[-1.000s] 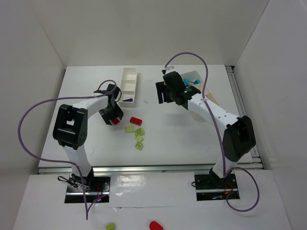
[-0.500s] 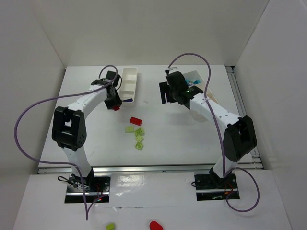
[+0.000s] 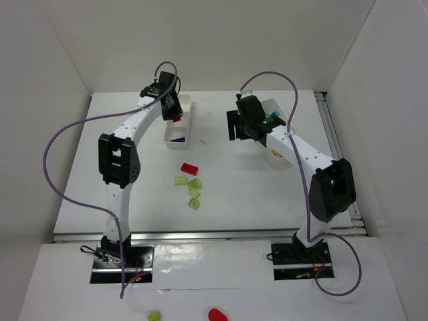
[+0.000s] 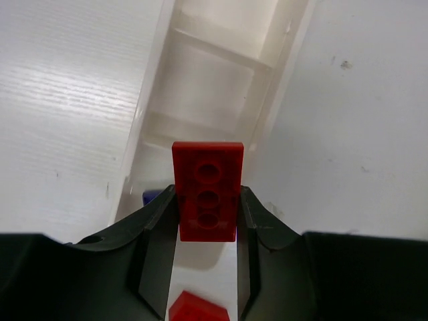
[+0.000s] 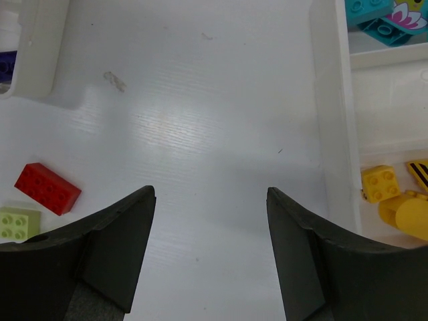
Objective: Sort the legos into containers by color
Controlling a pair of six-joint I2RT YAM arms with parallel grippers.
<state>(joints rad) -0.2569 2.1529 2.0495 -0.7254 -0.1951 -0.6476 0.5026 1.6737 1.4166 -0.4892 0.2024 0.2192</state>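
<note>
Over the left tray (image 3: 192,120), far side of the table (image 3: 134,194): my left gripper (image 4: 207,200) pinches a red brick (image 4: 207,190) by its long sides, studs facing the wrist camera. The brick hangs clear above the tray; which compartment lies under it I cannot tell.

My right gripper (image 5: 210,194) hangs near the table's middle, jaws spread, only bare table between them.

Around: a second red brick (image 3: 190,168) lies loose on the table between the arms. Just beside it sit four green bricks (image 3: 194,194), close together. Off the table, at the bottom edge of the top view, lie a green piece (image 3: 154,315) and a red piece (image 3: 215,314).

Containers: the left tray's nearest compartment holds one blue brick (image 3: 177,140); the other two look bare white. The right tray (image 5: 331,120) holds cyan bricks (image 5: 371,10) in one compartment. The next one is empty; the one beyond it holds a yellow brick (image 5: 379,182) and a rounded yellow piece (image 5: 408,217).

Hard to see: my right arm covers most of the right tray from above. The right wrist view cuts the cyan and yellow pieces at its edge. My left fingers (image 4: 157,247) hide the held brick's gripped sides.
</note>
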